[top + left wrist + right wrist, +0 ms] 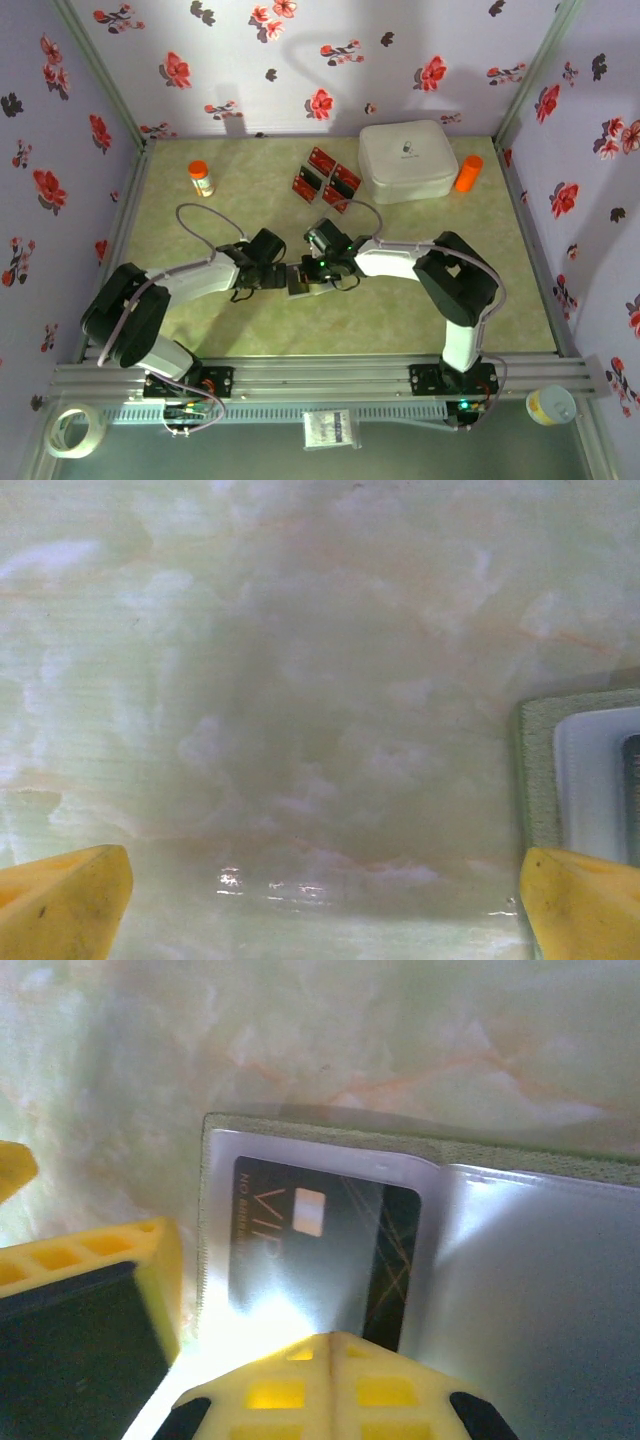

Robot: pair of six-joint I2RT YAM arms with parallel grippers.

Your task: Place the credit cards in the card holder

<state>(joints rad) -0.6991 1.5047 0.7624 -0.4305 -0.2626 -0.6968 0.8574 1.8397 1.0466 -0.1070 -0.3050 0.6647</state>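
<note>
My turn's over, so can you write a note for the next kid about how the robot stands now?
Left gripper: jaws open, empty, beside the holder.
Right gripper: jaws shut, tips at the open holder's edge.
Red cards: lying by the white box.
Done: holder lies open; a dark card sits in its pocket.
Left: move the red cards into the holder.

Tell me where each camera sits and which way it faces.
Top external: above and behind, looking down at the table; left arm and right arm show.
Left wrist: on that arm, facing the table; left gripper open.
Right wrist: on that arm, facing the card holder; right gripper shut.
Both wrist views share the card holder.
</note>
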